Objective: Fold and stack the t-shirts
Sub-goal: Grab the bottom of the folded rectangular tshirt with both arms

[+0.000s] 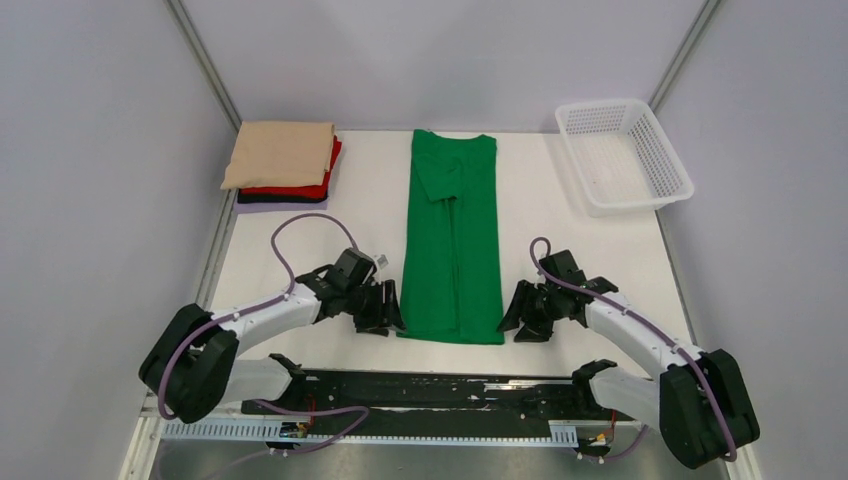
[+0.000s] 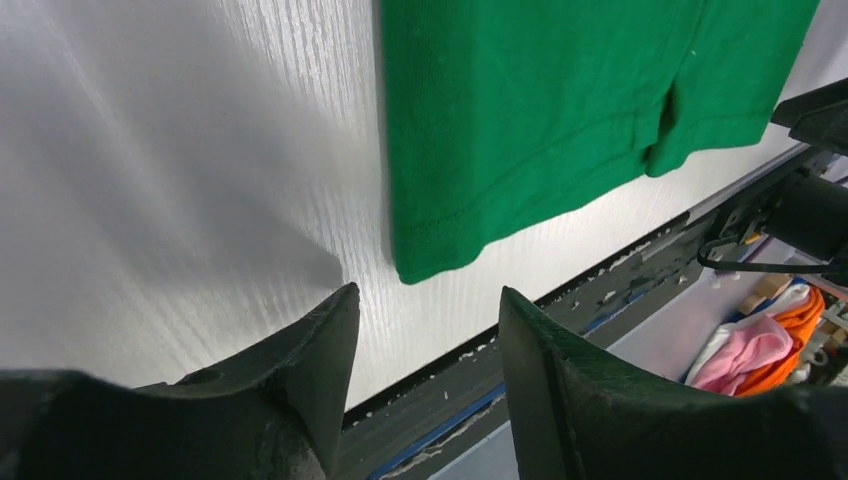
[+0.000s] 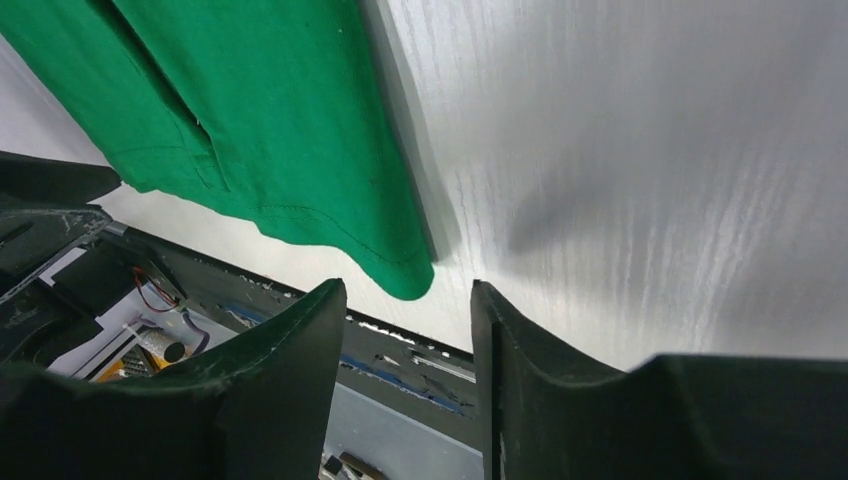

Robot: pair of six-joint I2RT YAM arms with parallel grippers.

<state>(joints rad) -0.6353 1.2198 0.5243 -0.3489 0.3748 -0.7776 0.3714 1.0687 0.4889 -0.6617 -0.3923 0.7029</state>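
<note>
In the top view the bright green t-shirt (image 1: 452, 240) lies flat in the middle of the white counter (image 1: 590, 260). It is folded lengthwise into a long narrow strip that runs from the upper centre of the frame down towards the arms, with one sleeve turned in across its upper part. At the upper left of the frame the other folded t-shirts sit in a neat stack: a beige one (image 1: 280, 152) on top, a red one (image 1: 310, 189) under it, then a dark one and a light purple one at the bottom. A white mesh basket (image 1: 600, 118) stands at the upper right, well apart from the shirts. The left gripper (image 1: 388, 308) sits low just beside the strip's lower left corner, and the right gripper (image 1: 518, 312) sits just beside its lower right corner; both point inwards at the hem. In the left wrist view the dark fingers (image 2: 300, 390) stand apart, with the green corner just beyond their tips. The right wrist view shows its fingers (image 3: 560, 400) parted the same way. Both grippers hold nothing. Whether the fingertips touch the counter cannot be told.
</note>
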